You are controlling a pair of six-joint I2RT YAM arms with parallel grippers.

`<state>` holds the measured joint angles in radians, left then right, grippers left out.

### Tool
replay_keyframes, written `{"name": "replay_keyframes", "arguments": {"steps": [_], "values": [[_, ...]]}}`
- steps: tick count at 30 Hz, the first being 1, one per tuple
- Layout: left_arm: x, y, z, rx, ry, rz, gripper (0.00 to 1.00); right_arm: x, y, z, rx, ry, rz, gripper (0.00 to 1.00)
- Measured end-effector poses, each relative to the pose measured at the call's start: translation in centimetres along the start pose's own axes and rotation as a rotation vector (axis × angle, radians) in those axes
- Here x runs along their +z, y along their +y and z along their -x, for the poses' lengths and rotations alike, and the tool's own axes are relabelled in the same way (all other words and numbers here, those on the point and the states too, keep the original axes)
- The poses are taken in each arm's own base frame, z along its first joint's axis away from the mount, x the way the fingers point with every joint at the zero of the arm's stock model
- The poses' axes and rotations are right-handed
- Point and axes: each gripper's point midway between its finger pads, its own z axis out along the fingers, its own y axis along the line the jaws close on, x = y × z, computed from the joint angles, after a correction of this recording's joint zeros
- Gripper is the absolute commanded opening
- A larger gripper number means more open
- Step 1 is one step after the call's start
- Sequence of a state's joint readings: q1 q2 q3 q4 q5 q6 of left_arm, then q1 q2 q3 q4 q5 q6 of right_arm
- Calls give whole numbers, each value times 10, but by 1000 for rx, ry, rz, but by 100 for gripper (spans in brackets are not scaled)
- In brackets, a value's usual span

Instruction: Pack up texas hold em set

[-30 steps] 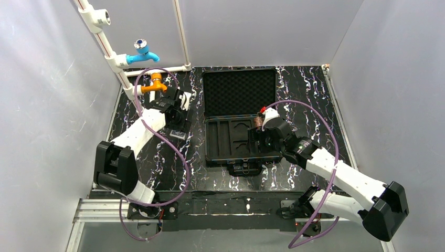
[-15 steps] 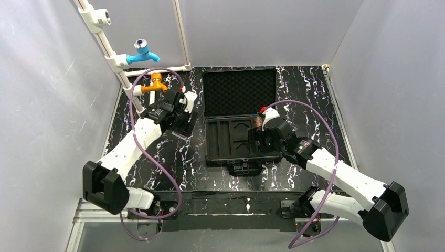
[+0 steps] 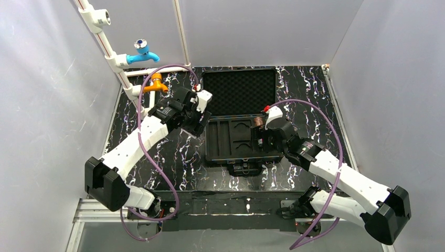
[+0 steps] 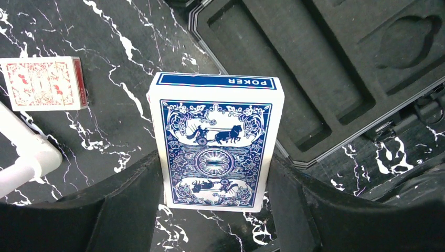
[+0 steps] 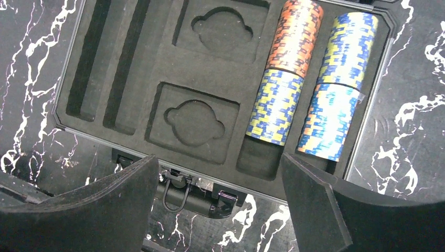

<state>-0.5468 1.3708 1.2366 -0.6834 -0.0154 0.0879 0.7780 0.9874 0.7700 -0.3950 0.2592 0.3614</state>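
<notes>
The black briefcase lies open, its slotted tray point(image 3: 231, 140) toward me and its foam lid point(image 3: 240, 92) flat behind. My left gripper point(image 3: 197, 118) hovers at the tray's left edge, shut on the blue card deck point(image 4: 216, 140), which it holds above the tabletop beside the tray point(image 4: 315, 79). The red card deck point(image 4: 42, 83) lies flat on the table to the left. Several poker chip rolls, among them an orange one point(image 5: 295, 37) and a blue-yellow one point(image 5: 275, 107), fill the tray's right slots point(image 5: 173, 73). My right gripper point(image 5: 218, 199) stands open and bare over the tray's near right part point(image 3: 261, 139).
A blue tap point(image 3: 141, 52) and an orange tap point(image 3: 154, 84) stick out from white pipes at the back left. A pipe end point(image 4: 26, 157) lies close to the left gripper. The case handle and latch point(image 5: 204, 197) sit at its near edge. Grey walls enclose the table.
My left arm has swung right from beside the orange tap to the case's left edge, carrying the blue deck. The right gripper has shifted slightly and stayed open.
</notes>
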Motion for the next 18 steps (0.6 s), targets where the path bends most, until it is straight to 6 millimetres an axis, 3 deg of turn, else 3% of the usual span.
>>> {"name": "replay_keyframes", "arguments": {"steps": [10,18], "values": [[10,-6,32,7,-18,-4,0,-5,-4,7,4,-35,-19,98],[15,-18,54,122,-41,-50,0,-14,-15,13,13,-74,-66,98]]}}
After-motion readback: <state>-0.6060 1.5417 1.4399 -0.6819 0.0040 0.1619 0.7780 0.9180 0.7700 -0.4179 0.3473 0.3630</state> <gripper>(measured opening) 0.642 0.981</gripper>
